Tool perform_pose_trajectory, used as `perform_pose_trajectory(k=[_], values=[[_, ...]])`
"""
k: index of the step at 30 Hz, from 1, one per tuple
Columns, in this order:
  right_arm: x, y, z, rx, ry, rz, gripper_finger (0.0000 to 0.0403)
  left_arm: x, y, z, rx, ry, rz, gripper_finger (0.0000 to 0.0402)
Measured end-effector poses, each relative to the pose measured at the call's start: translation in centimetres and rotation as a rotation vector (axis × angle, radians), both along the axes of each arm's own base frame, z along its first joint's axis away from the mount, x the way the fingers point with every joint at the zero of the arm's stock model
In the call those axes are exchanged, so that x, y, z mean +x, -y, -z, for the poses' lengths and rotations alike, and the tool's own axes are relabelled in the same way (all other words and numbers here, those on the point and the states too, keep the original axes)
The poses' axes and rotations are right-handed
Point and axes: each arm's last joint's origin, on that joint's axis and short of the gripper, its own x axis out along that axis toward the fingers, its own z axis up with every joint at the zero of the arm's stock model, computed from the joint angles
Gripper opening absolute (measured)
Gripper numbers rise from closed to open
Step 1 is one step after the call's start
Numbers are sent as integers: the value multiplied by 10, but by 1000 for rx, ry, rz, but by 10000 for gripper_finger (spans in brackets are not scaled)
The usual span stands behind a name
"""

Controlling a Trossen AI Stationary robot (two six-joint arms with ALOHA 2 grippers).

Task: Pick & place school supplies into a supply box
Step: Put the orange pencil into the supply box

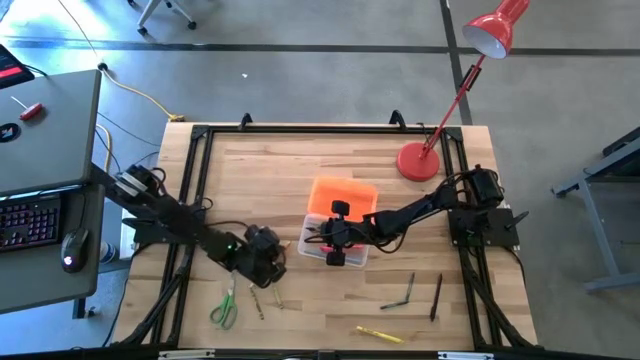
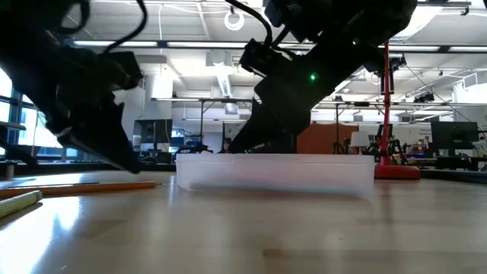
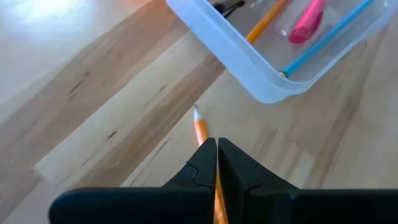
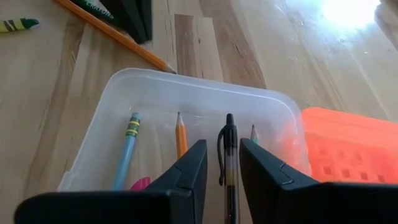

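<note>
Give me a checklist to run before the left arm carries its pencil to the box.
1. Left gripper jaws shut on the orange pencil: not ok, they are empty above it.
2. Supply box open, orange lid lying beside it: ok.
3. Space over the box free: not ok, the right gripper hangs there.
4. Black pen resting in the box, clear of the open right jaws: cannot tell.
5. Scissors away from the path: ok.

Red desk lamp (image 1: 440,110), keyboard (image 1: 28,220), mouse (image 1: 70,250).
</note>
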Motion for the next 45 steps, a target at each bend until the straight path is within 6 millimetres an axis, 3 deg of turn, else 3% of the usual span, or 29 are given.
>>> perform_pose_trajectory(k=[11, 28, 36, 41, 45], values=[[0, 0, 0, 0, -2, -1, 74, 6, -8, 4, -31, -34, -1, 76], [0, 0, 0, 2, -4, -3, 74, 16, -5, 48, 104, -6, -101, 71], [0, 0, 0, 2, -4, -3, 74, 21, -5, 71, 164, 63, -177, 50], [0, 0, 0, 10, -2, 1, 74, 21, -5, 70, 161, 78, -192, 32], [0, -2, 1, 83, -1, -11, 74, 19, -4, 56, 145, 74, -155, 26]])
